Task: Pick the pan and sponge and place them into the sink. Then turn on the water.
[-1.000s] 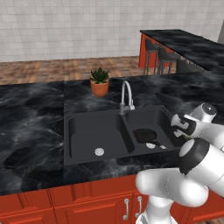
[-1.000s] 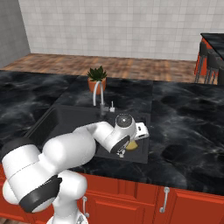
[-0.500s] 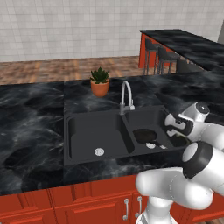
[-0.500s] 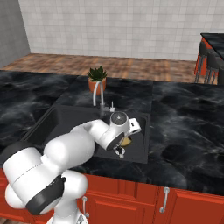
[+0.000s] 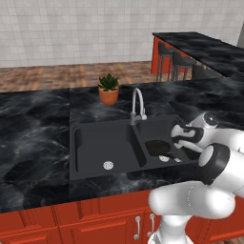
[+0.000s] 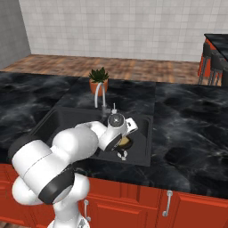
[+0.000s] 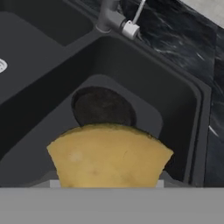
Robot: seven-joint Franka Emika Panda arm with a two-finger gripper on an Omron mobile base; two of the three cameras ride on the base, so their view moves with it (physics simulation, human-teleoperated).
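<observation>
Hung low over the right basin of the sink (image 5: 102,147), the claw (image 6: 122,141) — clenched on the sponge (image 7: 109,155), whose yellow face spread wide and close at the bottom of the hand view. Showed the same sponge as a small yellow patch (image 6: 125,141) tucked under the white hand in the right base view, just above the basin floor; could not tell whether touching it. Lay flat on the floor of that right basin, the pan (image 7: 103,106), round and black, just beyond the sponge in the hand view and hard to part from the dark sink wall (image 7: 144,65). Seen too from the left base view as a dark disc (image 5: 157,147) beside the centre divider, with the wrist right next to it. Sat bare in the left basin, a round silver drain (image 5: 108,165). Stood behind the divider, the curved silver faucet (image 5: 138,105), its base and a small white lever (image 7: 130,29) at the top of the hand view. Kept to the black marble surface (image 5: 33,119) behind the sink, an orange plant pot (image 5: 108,94) — well apart from the claw. Carried no readable writing, brand or label anywhere.
</observation>
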